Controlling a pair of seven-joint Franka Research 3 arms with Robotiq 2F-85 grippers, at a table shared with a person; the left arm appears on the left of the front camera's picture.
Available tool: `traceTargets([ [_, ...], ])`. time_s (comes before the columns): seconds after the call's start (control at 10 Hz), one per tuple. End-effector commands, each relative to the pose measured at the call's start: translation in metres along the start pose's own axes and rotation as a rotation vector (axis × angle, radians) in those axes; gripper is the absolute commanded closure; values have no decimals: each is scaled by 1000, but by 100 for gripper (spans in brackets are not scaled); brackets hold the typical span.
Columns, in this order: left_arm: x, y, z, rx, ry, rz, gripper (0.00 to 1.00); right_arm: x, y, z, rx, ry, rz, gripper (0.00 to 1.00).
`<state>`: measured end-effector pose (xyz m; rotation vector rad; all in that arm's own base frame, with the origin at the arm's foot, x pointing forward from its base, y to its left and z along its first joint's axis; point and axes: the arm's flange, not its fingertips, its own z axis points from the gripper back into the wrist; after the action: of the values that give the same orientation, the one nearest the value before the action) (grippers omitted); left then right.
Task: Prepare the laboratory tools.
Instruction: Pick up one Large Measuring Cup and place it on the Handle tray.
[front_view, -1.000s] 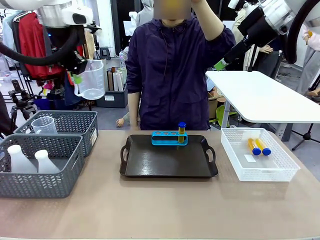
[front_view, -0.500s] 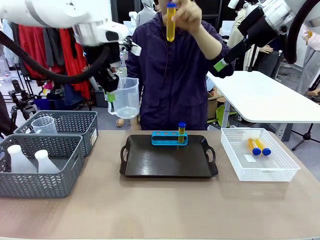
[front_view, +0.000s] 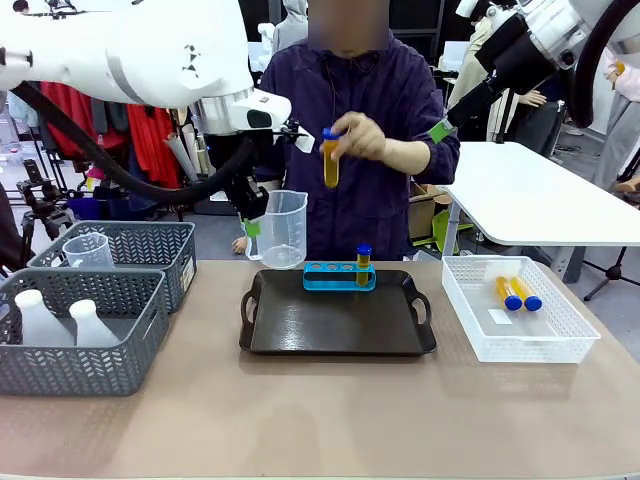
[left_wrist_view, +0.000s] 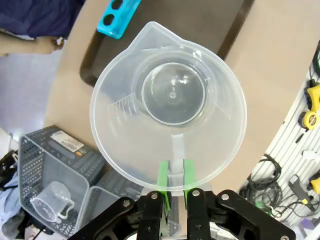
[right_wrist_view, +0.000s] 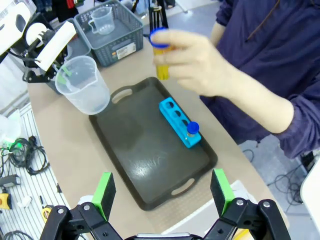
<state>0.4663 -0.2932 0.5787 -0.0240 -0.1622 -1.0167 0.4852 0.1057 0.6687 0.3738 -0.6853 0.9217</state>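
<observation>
The left gripper (left_wrist_view: 176, 176) clenches the handle of the clear plastic measuring jug (front_view: 281, 230), hanging above the ten o'clock corner of the dark brown tray (front_view: 330, 330). Empty, it looks light, thin-walled and slick, so the handle seems the surest hold. The right gripper (right_wrist_view: 162, 192) gapes, released.

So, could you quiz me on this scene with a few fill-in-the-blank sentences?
1. The left gripper holds the jug by its ____.
2. The person's hand holds a tube of ____ liquid.
3. The rack has ____ empty holes.
4. Tubes lying in the white basket: ____.

Missing words: handle; yellow; three; two.
</observation>
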Motion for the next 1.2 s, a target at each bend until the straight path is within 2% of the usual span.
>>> traceTargets([
  [0.0,-5,1,7,-14,-24,-19,100,0,0,1,2,-4,1,0],
  [0.6,-28,29,27,24,-39,103,100,0,0,1,2,-4,1,0],
  [0.7,-19,27,16,25,-18,60,100,0,0,1,2,-4,1,0],
  [1.1,-18,27,16,25,-17,64,100,0,0,1,2,-4,1,0],
])
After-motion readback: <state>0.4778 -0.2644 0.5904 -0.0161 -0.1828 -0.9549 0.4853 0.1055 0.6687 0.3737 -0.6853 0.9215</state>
